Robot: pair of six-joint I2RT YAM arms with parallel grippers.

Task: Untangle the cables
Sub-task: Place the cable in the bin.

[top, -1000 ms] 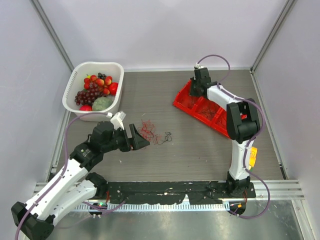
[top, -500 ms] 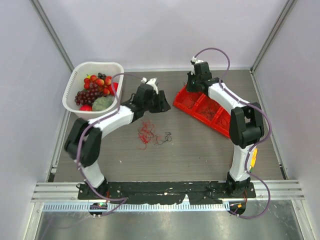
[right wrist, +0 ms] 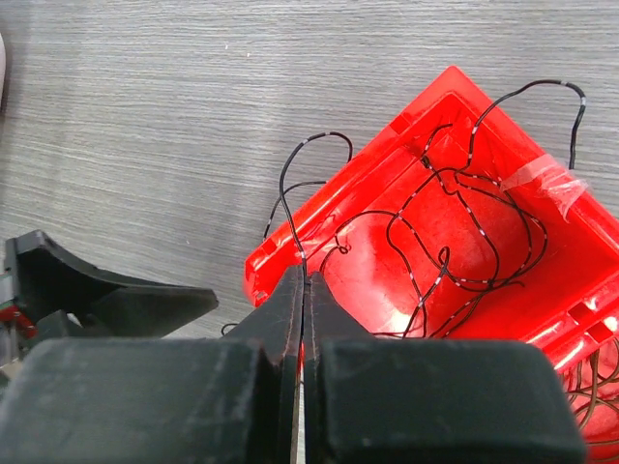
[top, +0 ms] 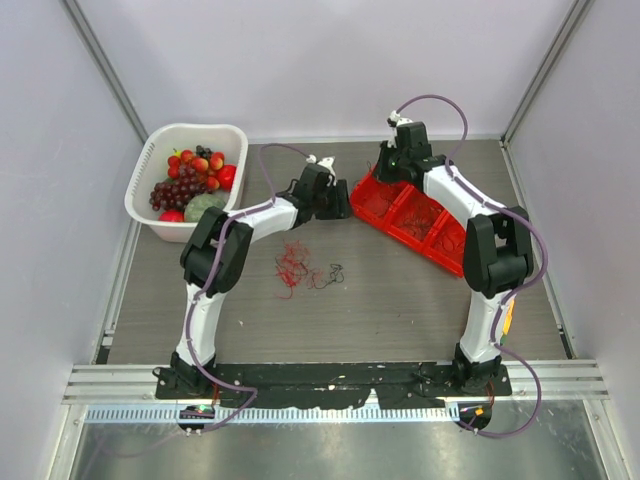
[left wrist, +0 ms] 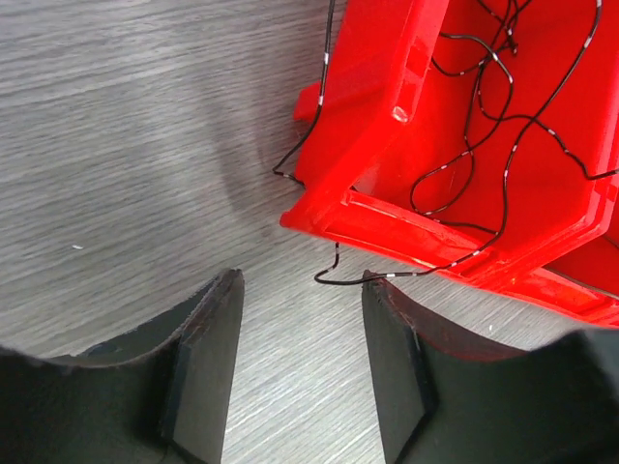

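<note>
landmark: red tray [left wrist: 387,58], lying diagonally on the far-right part of the table, split into compartments
table [top: 400,310]: grey wood-grain. Widest bare stretch is on the near side of the red tray and to its near-left, running down to the arm bases
walls [top: 330,70]: pale panels close behind the red tray and on its right. The tray's right end sits near the table's right edge, so there is little room there
basket [top: 195,127]: white, well left of the red tray, in the far-left corner by the table's left edge. Holds fruit: grapes, strawberries, something green
right arm [top: 445,190]: base on the near side of the red tray, forearm passes over the tray to its far-left end
left arm [top: 265,215]: folded elbow well left of the red tray, forearm reaches across to the tray's left corner, passing between basket and tangle
cables [top: 298,262]: small loose tangle, mostly red, with dark strands on the side toward the tray. Lies flat on the table to the near-left of the red tray, well apart from it, bare table all round, no gripper touching it
black wire [right wrist: 455,242]: thin with pale bands, looped inside the red tray's end compartment. Some loops hang over the corner rim onto the table
left gripper [left wrist: 302,280]: just outside the red tray's left corner, low over the table, jaws parted, a bend of black wire between the fingertips
right gripper [right wrist: 303,275]: above the red tray's corner rim, jaws pressed together, with a strand of black wire running into the seam, pinched
</note>
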